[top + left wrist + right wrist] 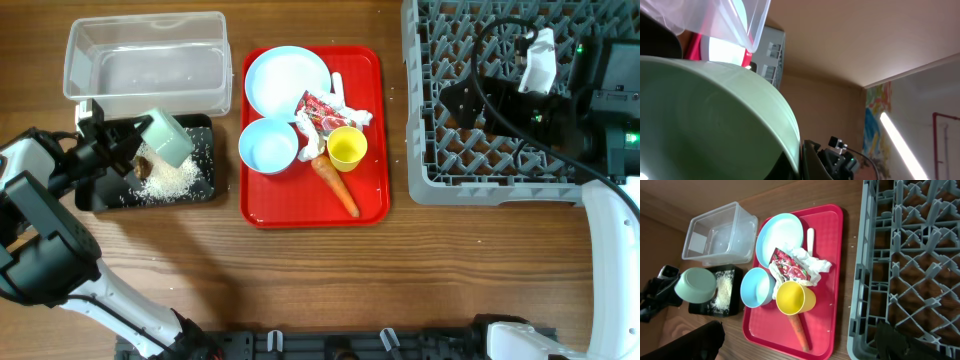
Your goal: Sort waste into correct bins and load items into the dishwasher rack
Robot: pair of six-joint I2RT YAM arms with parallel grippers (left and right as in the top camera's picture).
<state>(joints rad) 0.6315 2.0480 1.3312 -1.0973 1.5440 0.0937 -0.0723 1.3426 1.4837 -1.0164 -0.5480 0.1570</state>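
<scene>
Overhead, 9 o'clock: our left gripper (140, 137) pinches the pale green round bowl (170, 140), emptying it over the black shallow plastic tray (95, 196); we probably move it to the red tray next.

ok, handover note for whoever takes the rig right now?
Left pincer shut on the pale green round bowl, tipped over the black shallow tray.
Right pincer open, empty, over the grey plastic dishwasher rack.
Done: white rice grains and brown lump in that tray.
To do: orange carrot, printed wrapper, white napkin, blue plate, second bowl, yellow cup, white spoon on the red tray; clear plastic tub holds nothing.
</scene>
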